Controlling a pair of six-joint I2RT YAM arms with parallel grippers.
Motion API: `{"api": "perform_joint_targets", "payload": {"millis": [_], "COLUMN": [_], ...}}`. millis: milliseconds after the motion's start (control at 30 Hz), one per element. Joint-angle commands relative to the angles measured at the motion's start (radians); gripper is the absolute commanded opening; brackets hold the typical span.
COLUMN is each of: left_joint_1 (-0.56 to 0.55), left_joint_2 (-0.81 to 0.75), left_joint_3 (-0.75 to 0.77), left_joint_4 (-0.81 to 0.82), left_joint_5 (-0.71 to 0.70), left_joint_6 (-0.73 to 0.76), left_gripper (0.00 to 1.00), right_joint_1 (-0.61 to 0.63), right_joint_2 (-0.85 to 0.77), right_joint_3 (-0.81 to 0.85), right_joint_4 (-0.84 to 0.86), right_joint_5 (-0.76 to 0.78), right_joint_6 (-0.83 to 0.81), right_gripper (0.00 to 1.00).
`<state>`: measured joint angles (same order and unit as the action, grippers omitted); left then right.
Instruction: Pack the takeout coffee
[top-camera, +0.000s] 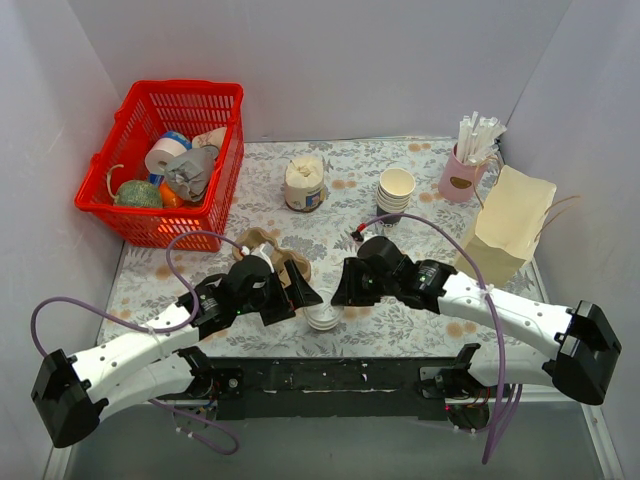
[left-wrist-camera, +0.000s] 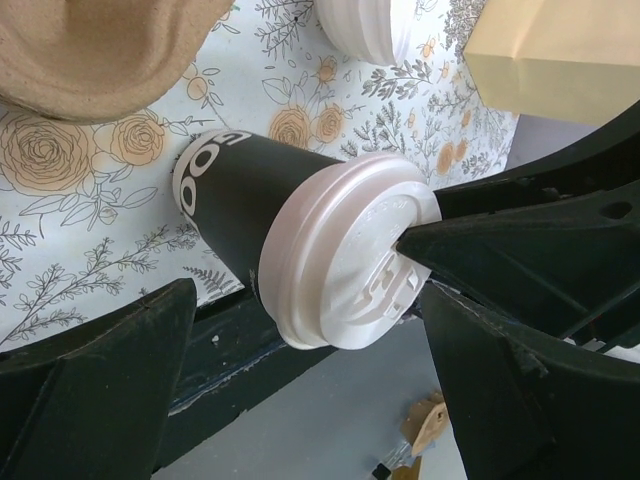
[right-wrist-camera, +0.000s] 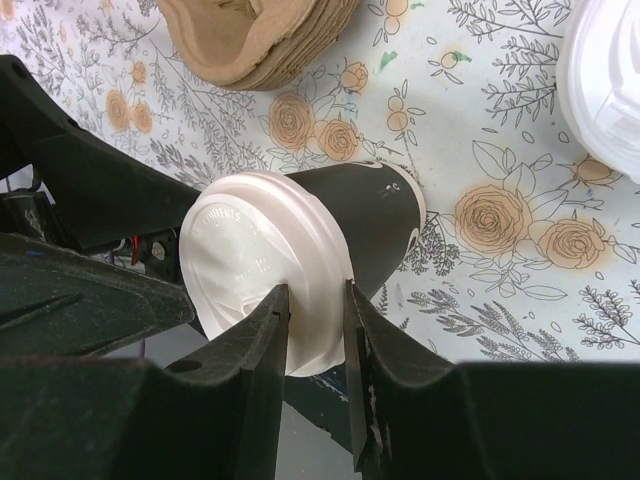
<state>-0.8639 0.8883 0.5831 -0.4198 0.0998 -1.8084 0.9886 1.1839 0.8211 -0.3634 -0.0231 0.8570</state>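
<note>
A: Which step is in hand?

B: Taking hold of the cup, I judge. The left gripper (left-wrist-camera: 310, 300) stands wide, a finger on either side of the takeout coffee (left-wrist-camera: 230, 200), touching nothing that I can see. The cup stands upright between the two grippers, its base toward the floral cloth (left-wrist-camera: 80, 200).

A: And the other arm?

B: The right gripper (right-wrist-camera: 310, 300) is narrow, pinching the rim of the lid (right-wrist-camera: 250, 260) edge-on between its fingertips.

A: So what does the next move call for?

B: Probably a lift and a carry to the paper bag (top-camera: 505, 225), which stands well off on the right gripper's outer side. The lid looks press-fit, so a hold on it alone could pop it off. A slow, level lift seems wise, or a grip on the body.

A: Materials?

B: Just ahead of the left gripper, a moulded pulp carrier (left-wrist-camera: 90, 50), brown, rough and fibrous. The cup body is dark matt paper, tapered, with a white base rim. Its lid is glossy white plastic, domed, with raised lettering. The bag is stiff tan paper, creased at the top
</note>
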Motion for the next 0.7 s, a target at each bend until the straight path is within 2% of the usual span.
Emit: {"api": "perform_joint_targets", "payload": {"millis": [0, 333, 400, 500, 667], "left_joint_1": [-0.006, -0.006, -0.006, -0.006, -0.023], "left_joint_2": [-0.008, 0.066, 0.069, 0.066, 0.061], "left_joint_3": [0.024, 0.058, 0.058, 0.050, 0.008], "left_joint_4": [-0.017, -0.004, 0.006, 0.035, 0.102], "left_joint_5": [0.028, 0.026, 0.032, 0.041, 0.043], "left_joint_6": [-0.005, 0.020, 0.014, -0.018, -0.117], "left_gripper": [0.96, 0.98, 0.98, 0.98, 0.95], "right_joint_1": [0.002, -0.033, -0.042, -0.057, -0.083], "right_joint_2": [-0.006, 0.040, 0.049, 0.051, 0.031], "right_joint_3": [0.052, 0.085, 0.084, 0.076, 0.044], "right_joint_4": [-0.046, -0.094, -0.095, -0.085, -0.051], "right_joint_5": [0.049, 0.032, 0.031, -0.006, -0.050], "right_joint_6": [-0.030, -0.059, -0.059, -0.061, -0.055], "right_gripper": [0.33, 0.36, 0.42, 0.48, 0.49]}}
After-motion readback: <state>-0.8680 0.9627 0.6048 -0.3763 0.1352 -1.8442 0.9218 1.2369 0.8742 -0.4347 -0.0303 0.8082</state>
